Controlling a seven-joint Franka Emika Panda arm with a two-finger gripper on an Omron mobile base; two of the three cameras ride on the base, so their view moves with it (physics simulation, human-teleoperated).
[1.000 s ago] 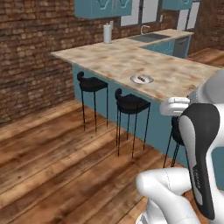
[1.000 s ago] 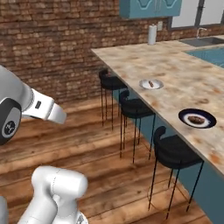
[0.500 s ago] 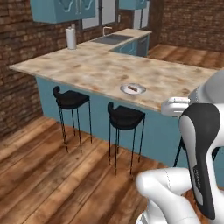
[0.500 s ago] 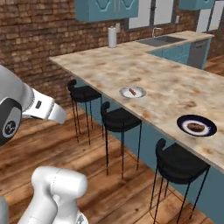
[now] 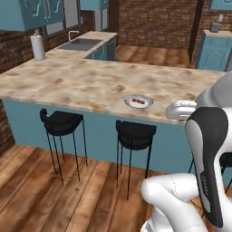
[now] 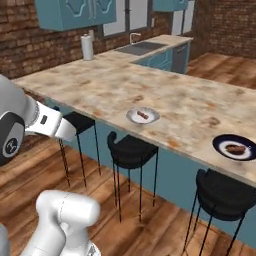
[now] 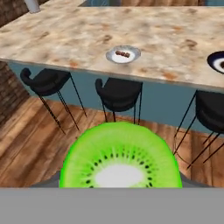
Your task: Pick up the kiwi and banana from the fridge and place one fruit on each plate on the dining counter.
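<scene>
Compared with half a second ago, the whole scene has swung: the base has turned, so the dining counter [image 5: 90, 84] now faces the cameras broadside rather than at an angle, and the things on it have not moved on their own.

In the hand view, a kiwi [image 7: 120, 157] sits right at the camera. It is a bright lime-green half-round with a pale core ringed by small black seeds. The fingertips are hidden behind it, and the gripper appears to be clenched on the fruit.

The tabletop is a long slab of beige-and-brown marbled stone on a teal base. From left to right in the right base view: a white paper towel roll [image 6: 87, 47] stands upright near the far left end, a steel sink [image 6: 141, 48] with a tap is set in the far leg of the counter, then a pale grey plate [image 6: 143, 116] with a scalloped edge holds a small dark brown piece, likely cooked meat [image 6: 143, 115]. Well apart to the right, a plate [image 6: 235, 147] with a dark navy rim and a white centre holds another small brown piece.

Black padded stools [image 5: 134, 134] on thin metal legs stand along the near side. The floor is warm brown wood planks, the walls are red-brown brick, and teal cabinets [image 6: 75, 11] hang above.
</scene>
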